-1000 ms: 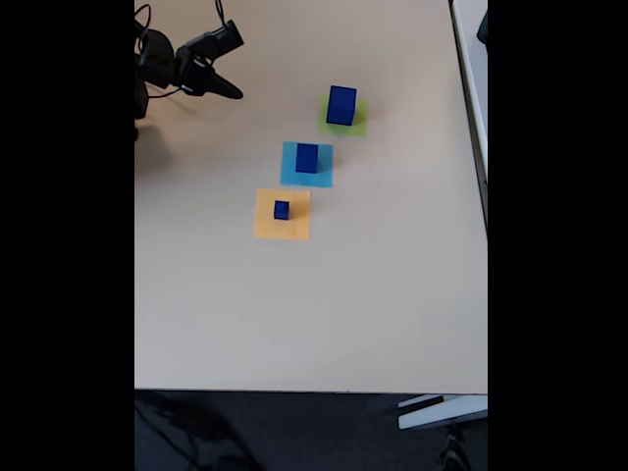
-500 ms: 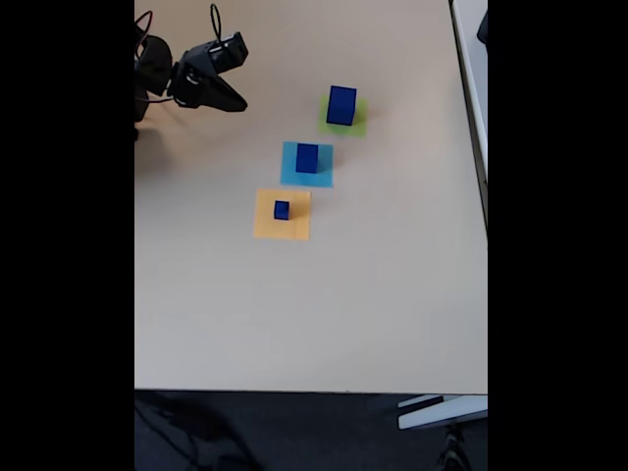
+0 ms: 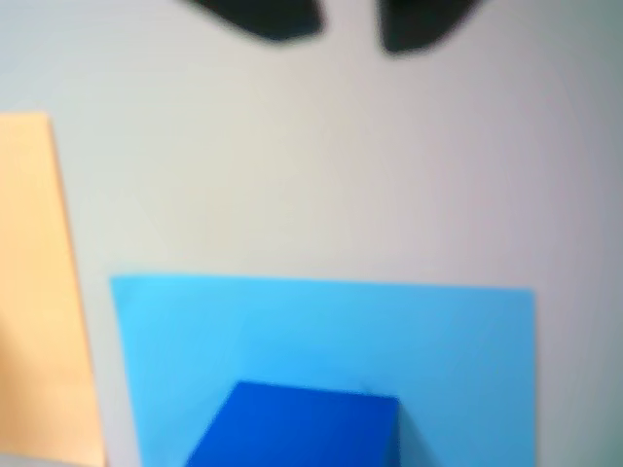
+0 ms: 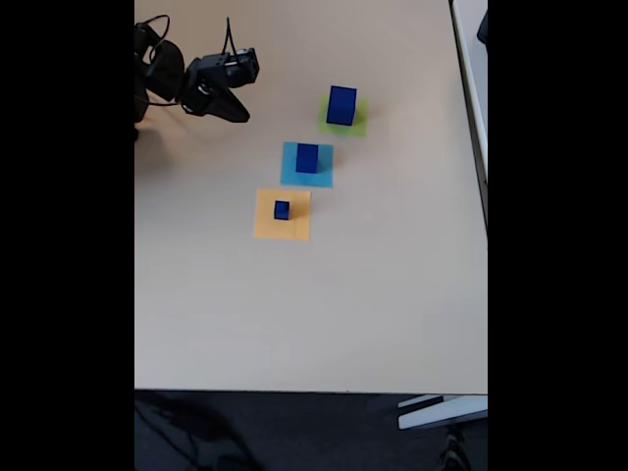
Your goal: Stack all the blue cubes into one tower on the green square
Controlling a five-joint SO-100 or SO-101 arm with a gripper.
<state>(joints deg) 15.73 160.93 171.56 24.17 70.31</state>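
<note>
In the fixed view the largest blue cube stands on the green square. A medium blue cube sits on a light-blue paper square, and a small blue cube on an orange square. My gripper hovers at the upper left, well apart from all of them. In the wrist view its two dark fingertips show at the top edge with a gap between them and nothing held, so my gripper is open. The medium cube lies at the bottom on the light-blue square.
The beige table has wide bare room in its lower half and along the right. Its front edge borders a dark floor. Cables and the arm's base crowd the top-left corner. The orange square shows at the wrist view's left.
The arm has reached out to the right and slightly down, bringing the gripper closer to the cubes. The three cubes and the paper squares have not moved.
</note>
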